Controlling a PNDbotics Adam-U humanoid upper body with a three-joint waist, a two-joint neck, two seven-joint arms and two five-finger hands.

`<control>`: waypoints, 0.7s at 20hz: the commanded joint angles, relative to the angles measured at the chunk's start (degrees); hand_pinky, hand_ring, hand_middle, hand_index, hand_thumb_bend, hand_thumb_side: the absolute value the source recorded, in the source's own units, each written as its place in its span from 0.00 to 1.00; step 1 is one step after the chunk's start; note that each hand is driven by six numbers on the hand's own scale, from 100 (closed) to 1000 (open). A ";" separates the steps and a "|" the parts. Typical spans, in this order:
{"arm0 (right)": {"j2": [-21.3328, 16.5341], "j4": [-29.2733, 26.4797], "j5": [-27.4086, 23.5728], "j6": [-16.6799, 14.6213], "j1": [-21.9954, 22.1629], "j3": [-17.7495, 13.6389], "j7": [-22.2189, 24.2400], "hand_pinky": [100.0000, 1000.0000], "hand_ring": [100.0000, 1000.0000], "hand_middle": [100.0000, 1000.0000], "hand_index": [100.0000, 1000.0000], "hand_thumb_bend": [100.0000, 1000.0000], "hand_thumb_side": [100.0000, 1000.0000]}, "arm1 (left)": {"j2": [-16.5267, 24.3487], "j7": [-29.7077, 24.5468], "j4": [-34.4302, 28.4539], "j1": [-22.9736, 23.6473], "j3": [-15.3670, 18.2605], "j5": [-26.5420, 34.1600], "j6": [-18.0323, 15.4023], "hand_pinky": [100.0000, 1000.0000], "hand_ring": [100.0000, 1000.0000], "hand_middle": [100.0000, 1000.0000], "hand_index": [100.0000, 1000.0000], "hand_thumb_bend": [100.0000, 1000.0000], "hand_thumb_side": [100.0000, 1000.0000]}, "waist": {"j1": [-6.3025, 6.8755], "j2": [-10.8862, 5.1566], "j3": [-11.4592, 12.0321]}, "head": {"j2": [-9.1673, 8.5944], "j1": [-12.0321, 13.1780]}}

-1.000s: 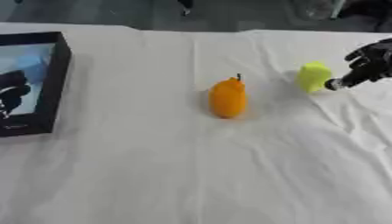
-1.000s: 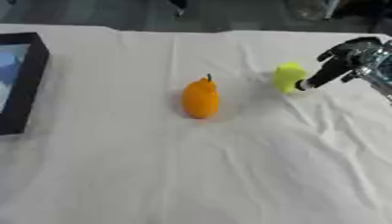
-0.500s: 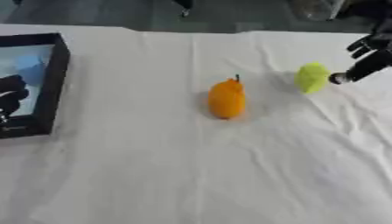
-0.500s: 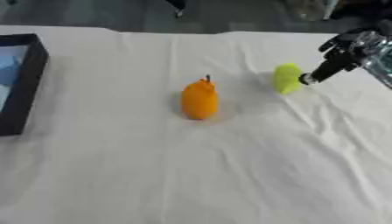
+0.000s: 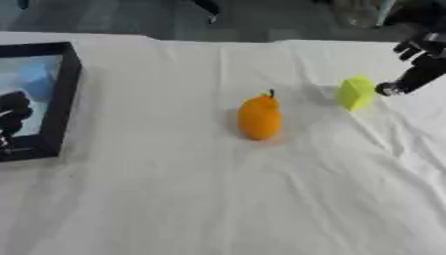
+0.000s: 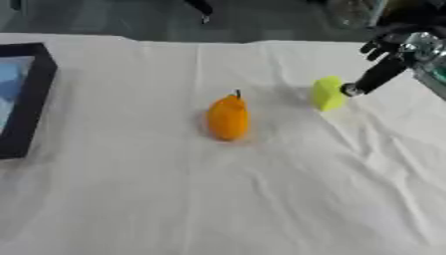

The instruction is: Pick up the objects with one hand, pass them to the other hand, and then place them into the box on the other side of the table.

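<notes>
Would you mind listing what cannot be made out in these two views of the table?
- Right hand: cut off by the right edge in the left eye view, blurred in both; whether its fingertip touches the yellow-green block is unclear.
- Black-framed box: cut off by the left edge; the blue shape inside is too blurred to identify.
- Left hand: cut off by the left edge in the left eye view, not in the right eye view.
- Orange stemmed fruit: its far side is hidden.

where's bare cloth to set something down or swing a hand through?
Free: the whole near half of the cloth, and the strip between the box and the orange fruit. Narrower: between fruit and yellow block. Crowded: far right, where the right hand sits beside the block.
</notes>
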 commanded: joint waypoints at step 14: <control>-6.11 -8.05 9.40 1.80 4.91 -2.73 15.37 0.96 0.98 0.92 0.96 0.36 0.00 | 0.34 0.81 -0.79 0.15 1.10 -0.37 -0.27 1.00 0.85 0.85 0.71 0.00 0.79 | -1.09 0.42 1.82 | -0.66 -1.67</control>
